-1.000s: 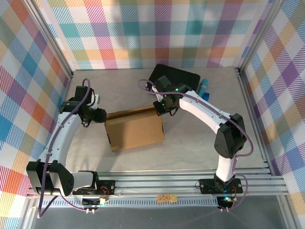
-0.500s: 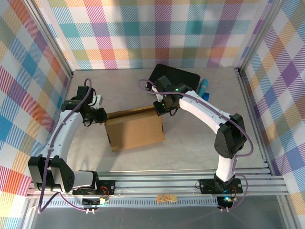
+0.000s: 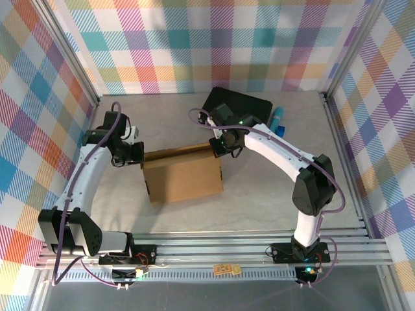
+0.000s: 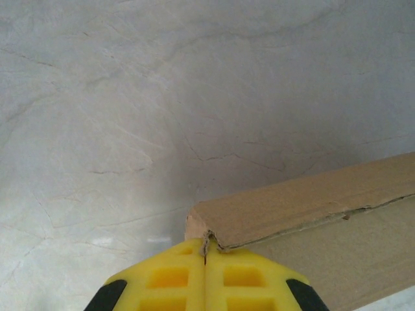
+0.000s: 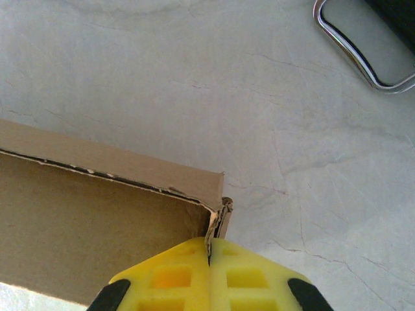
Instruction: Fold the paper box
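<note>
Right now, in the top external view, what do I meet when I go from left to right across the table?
left gripper → paper box → right gripper → blue object

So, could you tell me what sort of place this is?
Probably a lab robot-recording booth: colourful plaid cloth walls enclose a grey marbled tabletop, and two white robot arms are bolted to silver aluminium rails at its near edge.
</note>
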